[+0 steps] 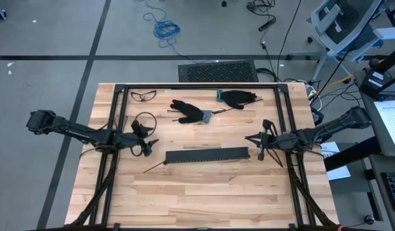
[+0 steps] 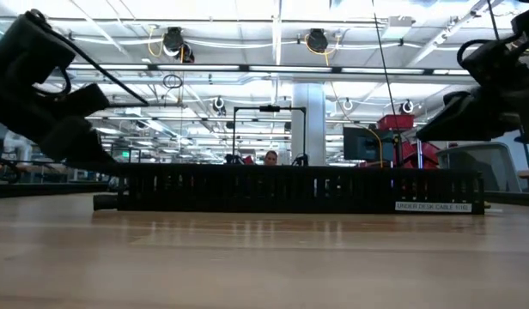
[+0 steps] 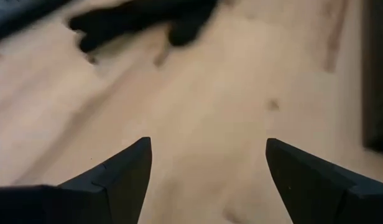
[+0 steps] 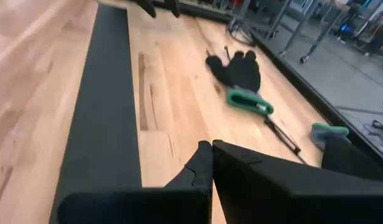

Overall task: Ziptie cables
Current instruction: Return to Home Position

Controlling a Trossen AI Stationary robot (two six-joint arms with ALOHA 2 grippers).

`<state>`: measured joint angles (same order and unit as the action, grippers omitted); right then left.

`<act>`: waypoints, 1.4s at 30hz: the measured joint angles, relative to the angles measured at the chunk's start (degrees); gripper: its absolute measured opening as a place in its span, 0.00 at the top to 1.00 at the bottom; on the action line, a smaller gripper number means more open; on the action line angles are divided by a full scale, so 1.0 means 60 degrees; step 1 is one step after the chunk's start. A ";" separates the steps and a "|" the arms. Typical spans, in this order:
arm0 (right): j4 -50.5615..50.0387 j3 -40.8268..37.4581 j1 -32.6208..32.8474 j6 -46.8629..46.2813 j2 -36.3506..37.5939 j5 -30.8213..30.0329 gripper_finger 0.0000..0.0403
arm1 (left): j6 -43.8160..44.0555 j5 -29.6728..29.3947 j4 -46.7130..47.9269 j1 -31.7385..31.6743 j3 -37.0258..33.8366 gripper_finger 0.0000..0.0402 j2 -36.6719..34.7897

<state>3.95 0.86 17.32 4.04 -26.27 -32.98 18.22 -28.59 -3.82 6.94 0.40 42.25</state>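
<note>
well, the duct point(image 1: 207, 154) lies flat across the middle of the table point(image 1: 204, 205) with its lid closed along the top, and we see none of the coloured cables in the open anywhere; our guess is that they lie inside the duct under the lid, though we cannot confirm it

the left gripper point(image 3: 207, 142) hangs just off the duct's left end, its jaws spread wide with only bare wood showing between them, so it holds nothing

the right gripper point(image 4: 211, 144) hangs just off the duct's right end, its jaws pressed together tip to tip with nothing pinched between them

neither touches the duct, and both ride above the wood, which to us fits arms that have no more business here and only need to go to their resting pose; we judge the job as good as finished

the loose things sit out of the way: one glove point(image 1: 190, 111) and a second glove point(image 1: 239, 97) lie behind the duct, the safety glasses point(image 1: 143, 95) near the far left corner, and a thin black stick point(image 1: 156, 167) just beside the duct's near left end
</note>
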 joint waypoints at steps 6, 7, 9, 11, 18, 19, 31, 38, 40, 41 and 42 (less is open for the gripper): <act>0.0018 0.0000 0.0000 -0.0033 -0.0214 0.0005 1.00 | -0.0178 0.0384 0.0016 0.0036 0.0003 0.24 0.0529; 0.0022 0.0000 0.0000 -0.0033 -0.0217 0.0008 1.00 | 0.0863 0.0769 0.0051 0.0036 0.0004 0.24 0.0623; 0.0035 0.0000 0.0000 -0.0038 -0.0214 0.0008 1.00 | 0.3372 0.1786 0.0004 0.0036 0.0004 0.24 0.0688; 0.0057 0.0000 0.0000 -0.0055 -0.0219 0.0008 1.00 | 0.5112 0.2208 -0.0204 0.0009 0.0004 0.24 0.0683; 0.0084 0.0000 0.0000 -0.0055 -0.0197 0.0013 1.00 | 0.6346 0.2366 -0.0316 0.0028 0.0004 0.24 0.0638; 0.0002 -0.0002 0.0006 -0.0049 -0.0056 0.0040 1.00 | 0.6332 0.2366 -0.0219 0.0028 0.0000 0.24 0.0454; 0.0147 0.0000 -0.0432 -0.0055 0.4248 0.0006 1.00 | 0.6379 0.2455 0.0198 0.0036 0.0000 0.24 -0.5218; 0.0604 0.0000 -0.0722 -0.0057 0.4369 0.0020 1.00 | 0.6386 0.2435 -0.0183 0.0036 0.0000 0.24 -0.7037; 0.0557 -0.0011 -0.0732 -0.0059 0.4365 -0.0016 1.00 | 0.6386 0.2436 -0.0904 0.0075 0.0000 0.24 -0.7036; 0.0573 -0.0011 -0.0729 -0.0056 0.4358 -0.0005 1.00 | 0.6390 0.2439 -0.0953 0.0079 0.0000 0.24 -0.7042; 0.0576 -0.0010 -0.0729 -0.0059 0.4339 0.0000 1.00 | 0.6386 0.2436 -0.1132 0.0079 0.0000 0.24 -0.7043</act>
<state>7.40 0.80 12.95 3.68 -0.24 -32.97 56.53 -13.97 -10.61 7.42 0.40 -0.01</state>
